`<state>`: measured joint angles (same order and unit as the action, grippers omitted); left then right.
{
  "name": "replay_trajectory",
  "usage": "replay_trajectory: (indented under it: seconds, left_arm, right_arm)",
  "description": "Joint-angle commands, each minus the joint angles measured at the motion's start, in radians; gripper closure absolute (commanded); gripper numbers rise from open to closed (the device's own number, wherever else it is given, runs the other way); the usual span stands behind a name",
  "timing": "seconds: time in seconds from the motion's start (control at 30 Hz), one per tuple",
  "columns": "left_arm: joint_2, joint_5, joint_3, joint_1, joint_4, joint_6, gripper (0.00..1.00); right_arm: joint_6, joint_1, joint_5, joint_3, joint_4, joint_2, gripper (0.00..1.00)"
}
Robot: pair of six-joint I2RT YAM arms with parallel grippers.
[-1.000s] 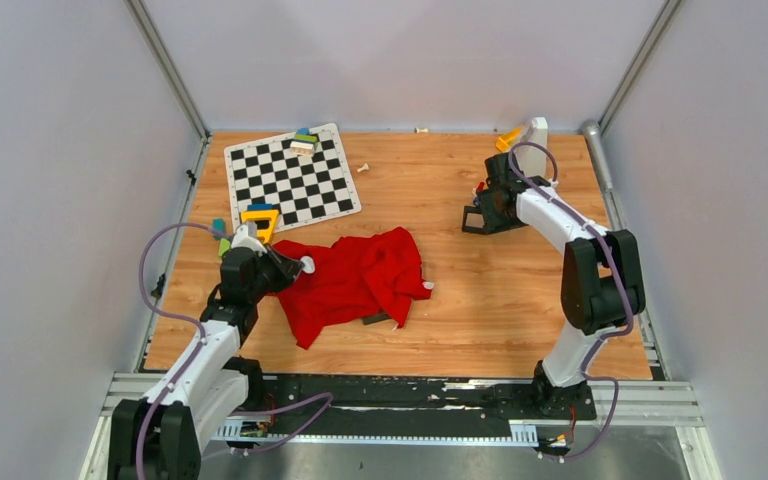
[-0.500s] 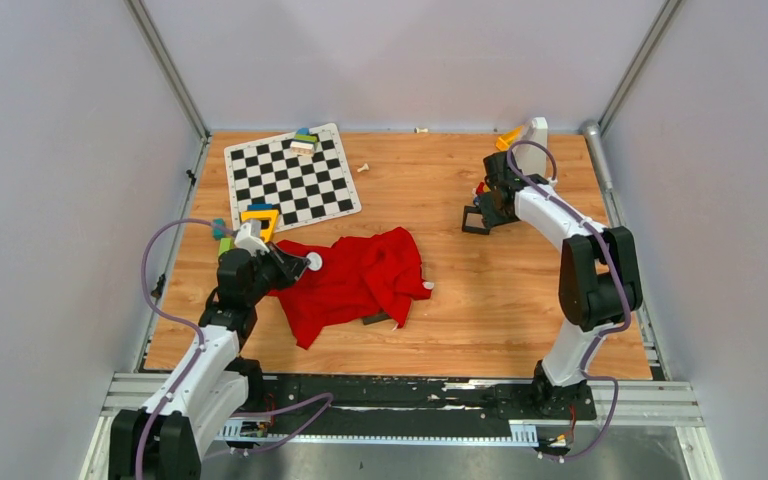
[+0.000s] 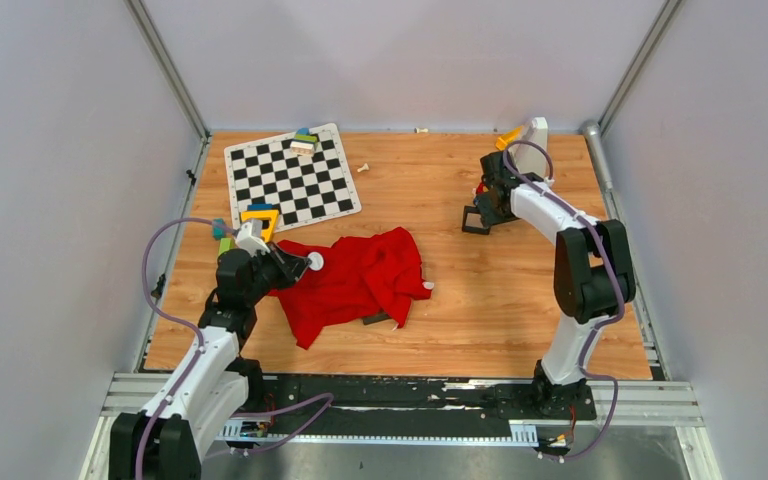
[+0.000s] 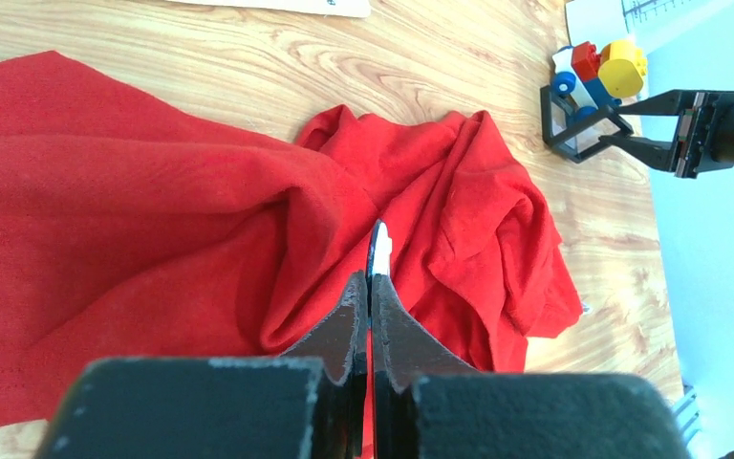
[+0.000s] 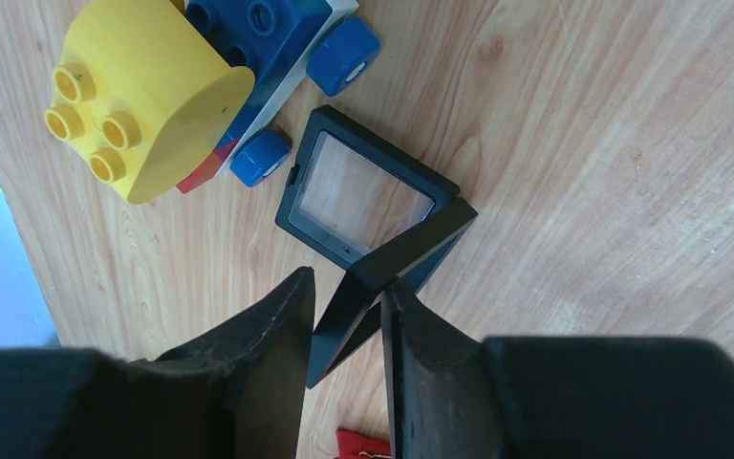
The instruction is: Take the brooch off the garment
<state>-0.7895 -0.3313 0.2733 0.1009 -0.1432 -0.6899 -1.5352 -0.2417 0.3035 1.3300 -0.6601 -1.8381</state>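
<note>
Robot lab test cell, not a home or shop. Plain grey panel walls (image 3: 60,200) on aluminium posts (image 3: 165,65) box in a wood-laminate table (image 3: 480,300). Two white-and-black arms, the left arm (image 3: 210,350) and the right arm (image 3: 585,270), are bolted to a metal rail (image 3: 390,395) at the near edge, with purple cables (image 3: 155,260) looping loose. A checkerboard sheet (image 3: 292,183) lies flat at the back left. Props are toy blocks (image 5: 143,96) and a red garment (image 3: 355,280).

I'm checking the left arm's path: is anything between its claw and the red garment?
Nothing visible does. The left claw, shut on a small white piece, hangs directly over the garment. The right claw is closing on the black case elsewhere.
</note>
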Motion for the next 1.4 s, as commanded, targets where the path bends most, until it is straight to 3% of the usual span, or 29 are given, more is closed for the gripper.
replay_trajectory:
  seconds: [0.0, 0.3, 0.37, 0.53, 0.67, 0.93, 1.0, 1.37]
  left_arm:
    - [0.022, -0.018, 0.0, -0.007, -0.033, 0.027, 1.0]
    - [0.029, -0.043, -0.001, -0.007, -0.048, 0.033, 1.0]
    - [0.029, -0.059, -0.003, -0.007, -0.062, 0.033, 1.0]
    - [0.015, -0.133, -0.015, 0.009, -0.15, 0.023, 1.0]
    - [0.008, -0.115, -0.005, 0.134, -0.218, 0.063, 1.0]
    - [-0.064, 0.173, 0.093, 0.484, -0.258, 0.333, 1.0]
    - [-0.105, 0.239, 0.134, 0.545, -0.255, 0.417, 1.0]
    - [-0.439, 0.089, 0.342, 0.688, -0.425, 0.791, 1.0]
  right_arm:
    - [0.008, -0.006, 0.011, 0.042, 0.019, -0.007, 0.72]
    - [0.131, -0.011, -0.058, -0.014, 0.02, 0.075, 0.95]
    - [0.236, -0.011, -0.093, -0.044, 0.056, 0.115, 1.0]
    - [0.563, -0.007, -0.199, -0.108, 0.126, 0.219, 1.0]
    - [0.785, -0.007, -0.394, -0.202, 0.199, 0.344, 1.0]
    - [0.986, -0.005, -0.83, -0.396, 0.243, 0.559, 0.98]
    - [1.003, -0.004, -0.863, -0.428, 0.218, 0.592, 0.99]
    - [1.07, -0.005, -0.925, -0.497, 0.078, 0.717, 1.0]
